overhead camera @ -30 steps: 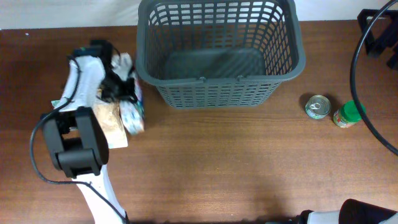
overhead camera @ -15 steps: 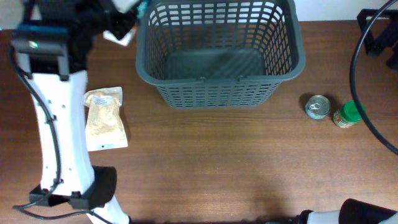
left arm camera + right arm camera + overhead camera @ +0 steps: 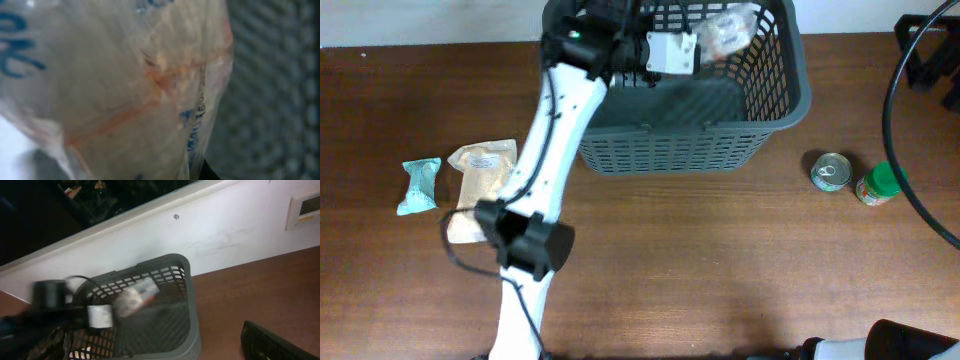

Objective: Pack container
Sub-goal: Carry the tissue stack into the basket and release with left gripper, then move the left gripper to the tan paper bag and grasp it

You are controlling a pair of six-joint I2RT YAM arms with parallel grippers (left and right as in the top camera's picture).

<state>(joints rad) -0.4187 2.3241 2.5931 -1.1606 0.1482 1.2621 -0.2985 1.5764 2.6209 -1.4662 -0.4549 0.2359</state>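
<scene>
The dark grey slotted basket [image 3: 670, 140] stands at the table's back middle; it also shows in the right wrist view [image 3: 192, 330]. My left gripper [image 3: 705, 45] reaches over the basket's back middle and is shut on a clear plastic bag of pale food [image 3: 732, 27], held above the basket's inside. The bag fills the left wrist view [image 3: 125, 85] and shows blurred in the right wrist view [image 3: 135, 295]. Of my right gripper only a dark part [image 3: 270, 342] shows, but it is open.
A tan pouch [image 3: 482, 185] and a small teal packet [image 3: 420, 186] lie on the table at the left. A tin can [image 3: 831, 171] and a green-lidded jar [image 3: 877, 184] stand right of the basket. A black cable [image 3: 895, 120] loops at the right edge.
My left arm has swung from the table's far left to over the basket, carrying the bag. The teal packet now shows beside the tan pouch.
</scene>
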